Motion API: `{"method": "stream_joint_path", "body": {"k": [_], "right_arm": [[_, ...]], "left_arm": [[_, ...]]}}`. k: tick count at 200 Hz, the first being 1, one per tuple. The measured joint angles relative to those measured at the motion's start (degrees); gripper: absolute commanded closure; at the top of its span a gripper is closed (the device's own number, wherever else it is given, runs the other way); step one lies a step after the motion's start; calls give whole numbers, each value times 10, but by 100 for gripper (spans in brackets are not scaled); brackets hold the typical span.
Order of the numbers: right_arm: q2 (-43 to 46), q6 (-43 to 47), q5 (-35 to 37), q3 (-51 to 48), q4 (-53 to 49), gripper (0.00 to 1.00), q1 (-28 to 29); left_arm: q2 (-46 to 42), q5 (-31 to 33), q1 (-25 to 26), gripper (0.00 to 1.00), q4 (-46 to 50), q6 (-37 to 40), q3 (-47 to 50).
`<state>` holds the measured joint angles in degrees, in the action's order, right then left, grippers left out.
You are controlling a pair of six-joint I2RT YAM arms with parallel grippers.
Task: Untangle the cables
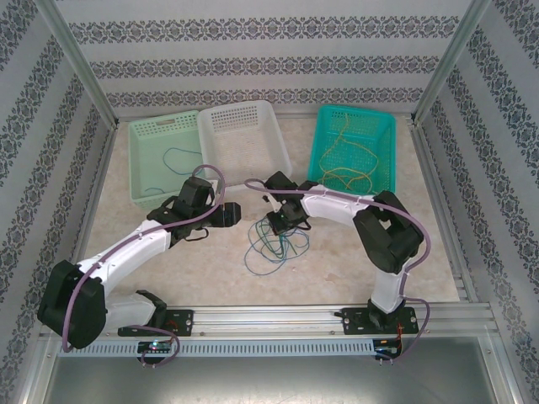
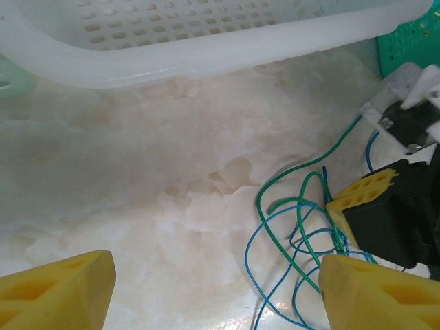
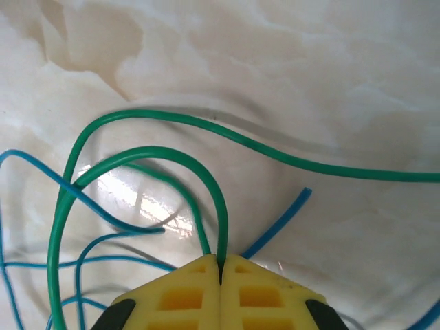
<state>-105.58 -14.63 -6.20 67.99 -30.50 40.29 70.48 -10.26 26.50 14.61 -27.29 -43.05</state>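
With the left end effector (image 2: 216, 275) standing open, bare desk (image 2: 137, 172) runs unobstructed ahead of it up to the wall of the white basket (image 2: 206, 48). To its right, the looped cables (image 2: 295, 227) and the right end effector (image 2: 371, 199), closed on a green cable (image 3: 221, 220), block passage. The pale green basket (image 1: 164, 124), white basket and teal basket (image 1: 358, 114) close the far side. Open desk lies right of the cables, beside the right arm (image 1: 383, 236).
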Motion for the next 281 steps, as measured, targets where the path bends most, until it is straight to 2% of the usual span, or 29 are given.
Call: {"method": "stream_joint_path", "body": {"k": [36, 81, 110, 147, 207, 218, 234, 268, 281], "right_arm": [[87, 5, 46, 1, -4, 100, 3], [178, 26, 160, 12, 2, 100, 38], [189, 24, 205, 8, 30, 100, 53], [190, 1, 223, -12, 76, 100, 66], [195, -38, 234, -20, 131, 100, 76], [200, -44, 233, -20, 136, 100, 76], [206, -51, 233, -21, 143, 100, 76], [227, -72, 226, -39, 152, 100, 74], [243, -81, 219, -59, 155, 100, 68]], "left_arm": [[-6, 0, 0, 22, 0, 0, 3], [-7, -37, 0, 23, -33, 1, 7], [-18, -70, 5, 22, -82, 5, 14], [-19, -99, 23, 26, -147, 11, 14], [56, -129, 32, 28, -219, -9, 2], [68, -131, 35, 36, -225, -14, -3], [85, -133, 41, 63, -230, -17, -16], [102, -126, 46, 100, -234, -16, -35], [102, -117, 47, 100, -232, -14, -35]]}}
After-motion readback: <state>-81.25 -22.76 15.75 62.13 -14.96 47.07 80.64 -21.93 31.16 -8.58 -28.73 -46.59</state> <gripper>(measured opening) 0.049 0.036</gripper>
